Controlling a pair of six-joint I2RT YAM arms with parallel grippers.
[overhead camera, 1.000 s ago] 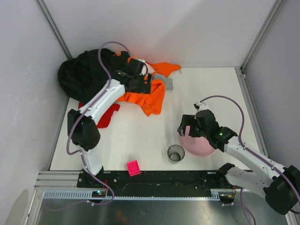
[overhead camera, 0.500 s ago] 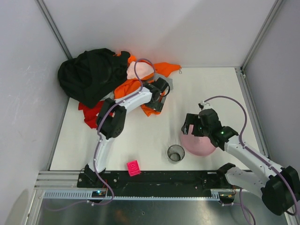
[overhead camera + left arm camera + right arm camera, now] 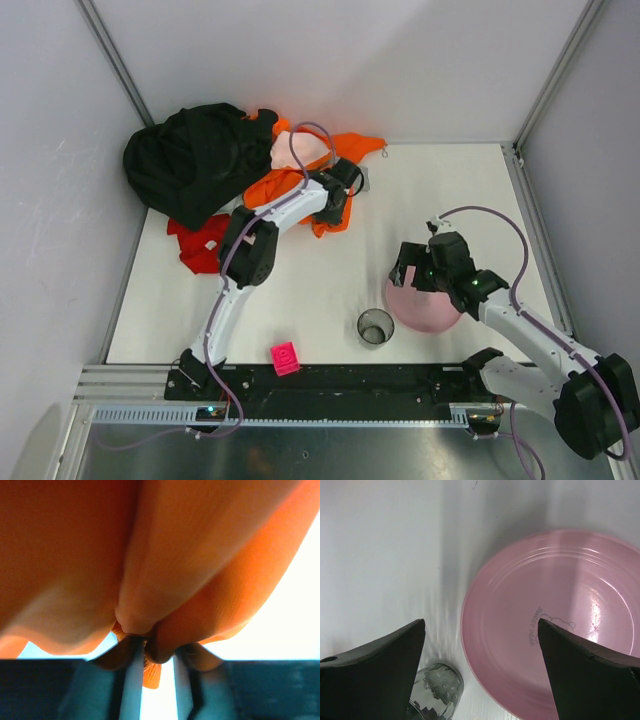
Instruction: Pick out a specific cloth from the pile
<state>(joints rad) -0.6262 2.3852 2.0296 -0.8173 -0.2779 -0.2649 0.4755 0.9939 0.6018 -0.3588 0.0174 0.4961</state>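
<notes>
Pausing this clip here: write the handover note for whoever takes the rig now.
Left gripper: shut on the orange garment, not the target.
Right gripper: open, empty, over the pink plate.
The red cloth lies at the near-left edge of the pile, partly under the black garment, ungripped.
Done: nothing. To do: release orange, grasp the red cloth, pull it free.

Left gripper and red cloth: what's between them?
In the top external view, the orange garment fills the stretch between the left gripper and the red cloth, with the left forearm crossing above it.
</notes>
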